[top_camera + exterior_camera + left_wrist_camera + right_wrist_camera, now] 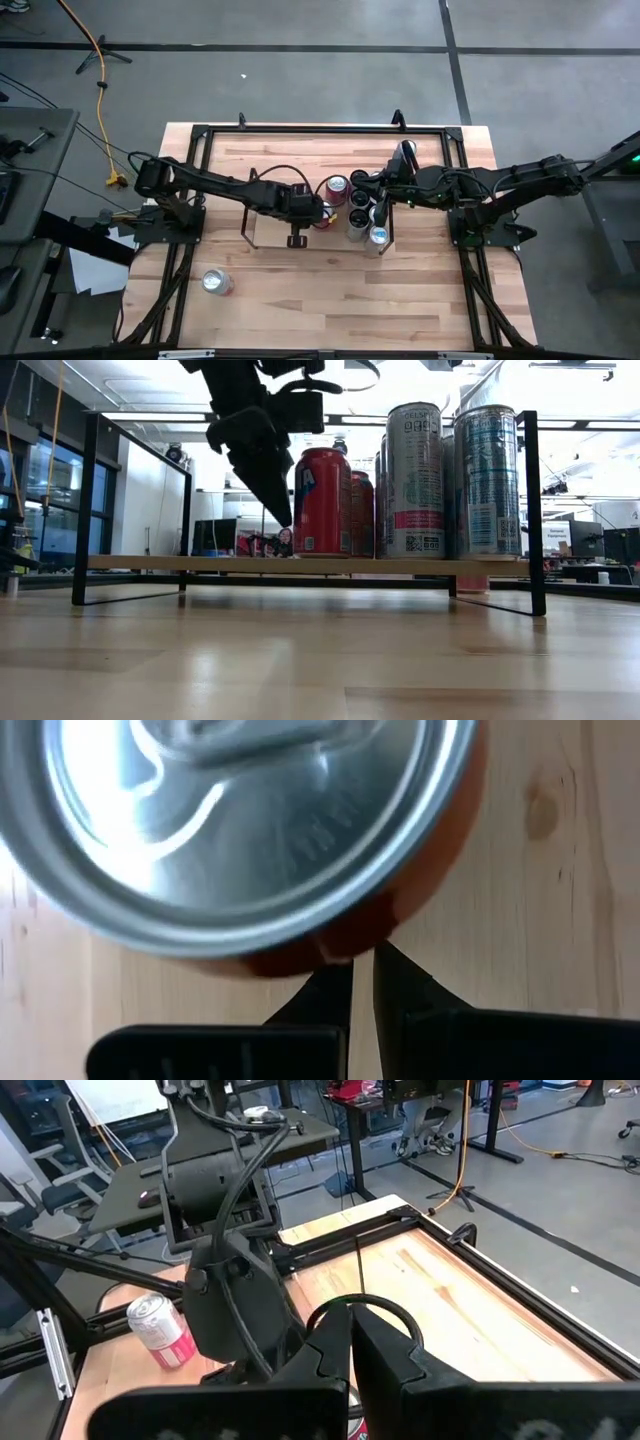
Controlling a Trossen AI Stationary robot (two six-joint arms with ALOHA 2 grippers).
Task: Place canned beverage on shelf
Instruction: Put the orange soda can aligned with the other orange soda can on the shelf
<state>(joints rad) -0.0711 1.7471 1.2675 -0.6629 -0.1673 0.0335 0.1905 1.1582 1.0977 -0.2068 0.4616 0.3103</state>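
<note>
Several cans stand upright on the shelf [200, 563], long axes vertical, crowded toward its right end in the low view. We see the red can [322, 502] as the leftmost of them, its silver top [250, 820] facing up at the left wrist camera; on its side we make out only part of one large blue and white letter. Behind it sits a second red can [362, 512], then two taller silver cans [415, 480] with a pink band, small print and a QR-style code that we cannot read, and a blue-patterned one [487, 480].

One more can, the pink can [216, 283], stands apart on the tabletop [330, 300] near the front left, well clear of the shelf.

We find the left half of the shelf board bare, up to the black wire frame [90, 510] at that end.

Our left gripper [280, 510] hangs just beside the red can's left side, fingers closed together on nothing. Whether the tips touch the can we cannot tell. Our right gripper [352, 1342], also clenched and empty, is above the can cluster, looking across at the left arm [225, 1295]
</note>
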